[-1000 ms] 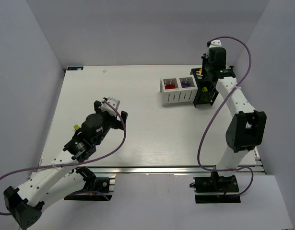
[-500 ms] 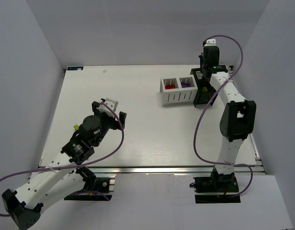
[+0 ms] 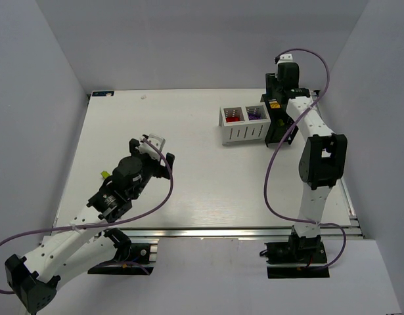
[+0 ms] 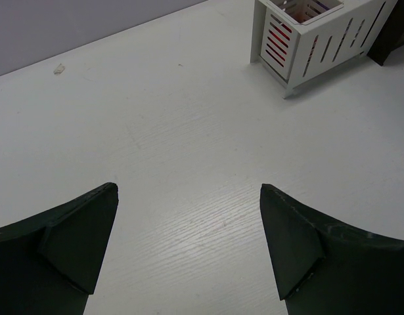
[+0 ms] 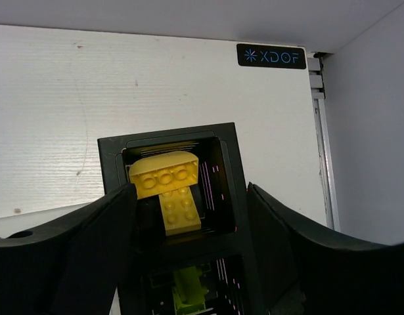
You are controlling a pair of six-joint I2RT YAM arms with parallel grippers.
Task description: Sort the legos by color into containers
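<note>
Yellow brick (image 5: 163, 174) sits inside the black bin (image 5: 165, 134); my right gripper (image 5: 188, 193), jaws spread just above the bin, could clip its rim on leaving.

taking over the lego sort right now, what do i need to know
Left hand: open, empty, over bare table.
Right hand: open, above the black bin.
Bricks: red and purple in separate compartments of the white box; yellow and lime in separate sections of the bin.
Done: those four colours are sorted.
Left: a small lime bit beside the left arm may be a brick; check it.
</note>
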